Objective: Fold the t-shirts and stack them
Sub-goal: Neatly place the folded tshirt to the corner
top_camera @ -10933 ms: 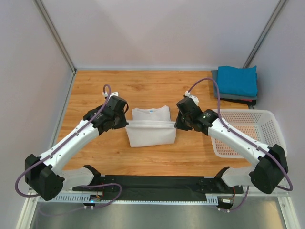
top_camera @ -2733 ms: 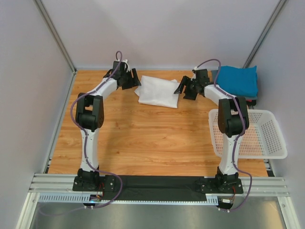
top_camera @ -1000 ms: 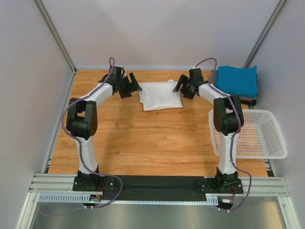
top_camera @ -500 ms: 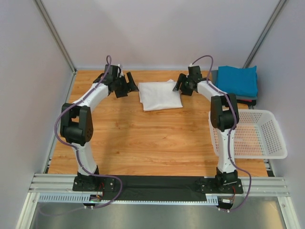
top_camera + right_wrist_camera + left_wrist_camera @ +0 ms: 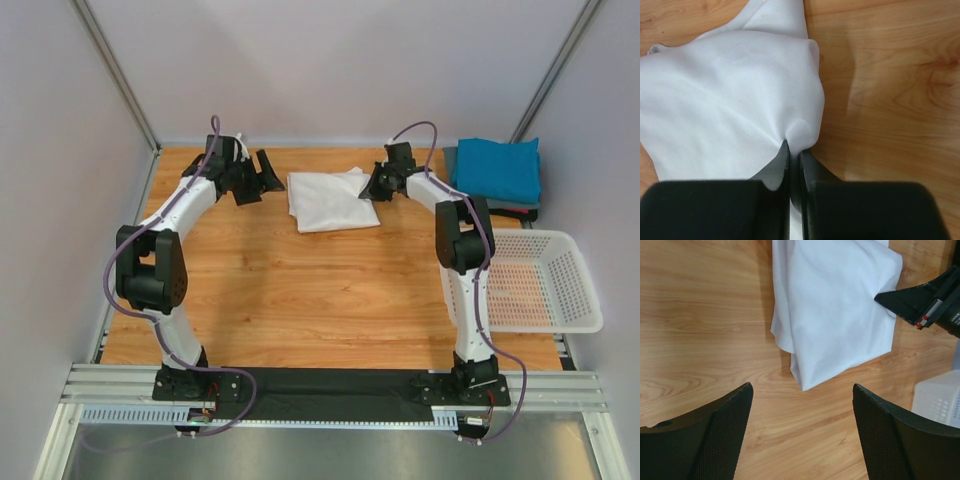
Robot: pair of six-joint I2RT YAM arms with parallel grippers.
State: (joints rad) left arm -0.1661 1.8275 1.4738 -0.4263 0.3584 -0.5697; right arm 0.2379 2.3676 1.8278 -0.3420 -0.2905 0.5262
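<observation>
The white t-shirt lies folded into a rough rectangle on the far middle of the wooden table, its layered edges showing along the left side. Its right far corner is bunched up where the right gripper meets it. In the right wrist view the two black fingers are pressed together on a small pucker of white cloth at the shirt's right edge, so this gripper is pinching the white t-shirt. The cloth fans out from that pinch in soft creases toward the left.

The left gripper sits just to the left of the shirt, above the table, with its fingers spread wide. In the left wrist view the two mesh-textured pads frame the shirt's nearest corner from above, and nothing is between them but bare wood and that corner; they do not appear to touch the cloth.

At the far right corner of the table, a folded teal t-shirt rests on top of a folded dark grey t-shirt, well apart from the white one. Nearer along the right edge stands a white plastic mesh basket, partly overhanging the table's side.
</observation>
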